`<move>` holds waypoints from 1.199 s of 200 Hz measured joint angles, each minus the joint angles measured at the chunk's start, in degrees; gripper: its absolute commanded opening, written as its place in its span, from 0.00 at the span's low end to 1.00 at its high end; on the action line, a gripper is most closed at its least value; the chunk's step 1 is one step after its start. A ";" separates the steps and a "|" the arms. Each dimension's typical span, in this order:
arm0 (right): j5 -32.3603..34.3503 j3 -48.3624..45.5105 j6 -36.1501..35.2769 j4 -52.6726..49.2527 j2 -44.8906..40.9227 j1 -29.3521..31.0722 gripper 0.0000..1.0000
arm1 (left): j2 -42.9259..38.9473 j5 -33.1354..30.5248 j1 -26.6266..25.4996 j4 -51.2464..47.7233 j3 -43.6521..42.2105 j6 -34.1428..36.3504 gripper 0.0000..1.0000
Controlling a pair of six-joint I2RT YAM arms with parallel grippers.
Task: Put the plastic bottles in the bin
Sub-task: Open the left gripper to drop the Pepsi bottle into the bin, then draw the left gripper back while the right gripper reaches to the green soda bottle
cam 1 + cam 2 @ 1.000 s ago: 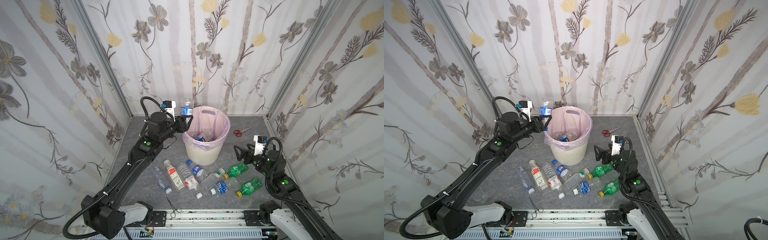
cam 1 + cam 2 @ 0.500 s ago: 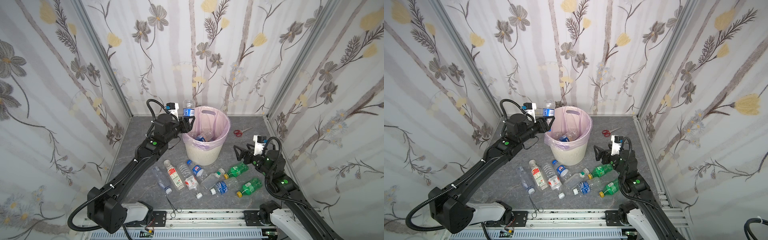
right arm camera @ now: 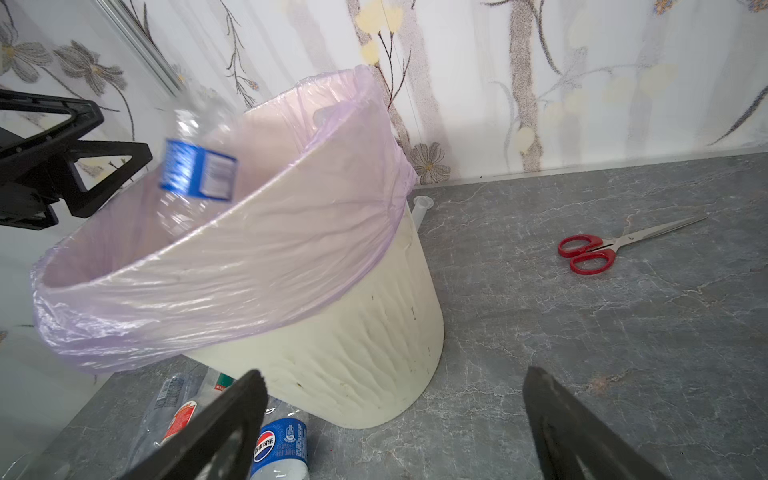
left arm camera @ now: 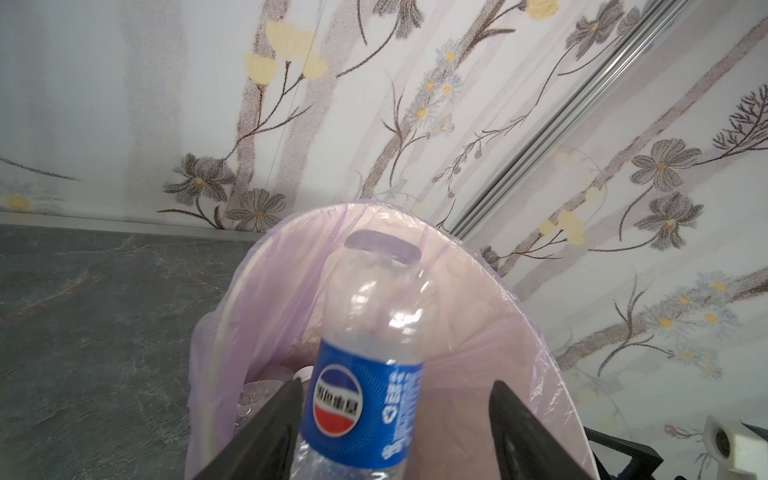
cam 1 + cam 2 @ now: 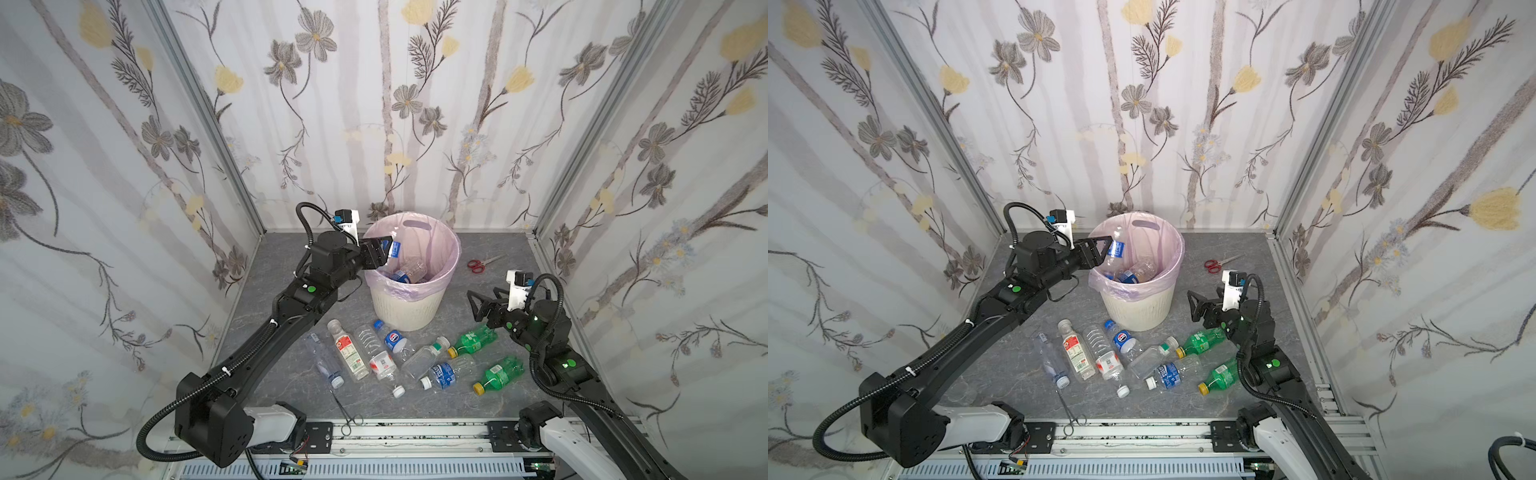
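The cream-white bin (image 5: 415, 307) (image 5: 1138, 307) (image 3: 353, 353) with its pink liner stands mid-floor, several bottles (image 5: 409, 270) inside. My left gripper (image 5: 386, 253) (image 5: 1105, 251) (image 4: 395, 386) hangs at the bin's left rim, jaws open. A clear blue-labelled bottle (image 5: 394, 249) (image 4: 365, 399) (image 3: 195, 166) sits loose between them over the bin mouth, against one finger with a gap to the other. Several plastic bottles lie before the bin, among them a red-labelled one (image 5: 347, 353) and two green ones (image 5: 473, 338) (image 5: 498, 374). My right gripper (image 5: 473, 305) (image 5: 1191, 306) (image 3: 395, 374) is open and empty, right of the bin.
Red-handled scissors (image 5: 482, 264) (image 3: 598, 249) lie on the grey floor right of and behind the bin. Thin metal forceps (image 5: 347, 409) lie near the front rail. Flowered walls close in the back and both sides.
My left arm carried the blue-labelled bottle rightwards over the bin rim and its jaws spread apart, so the bottle now sits loose and tipped. The right arm has not moved.
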 measured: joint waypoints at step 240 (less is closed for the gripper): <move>19.28 2.16 10.34 -23.47 3.37 2.51 0.88 | -19.91 -1.27 19.02 -17.62 -19.96 12.72 0.85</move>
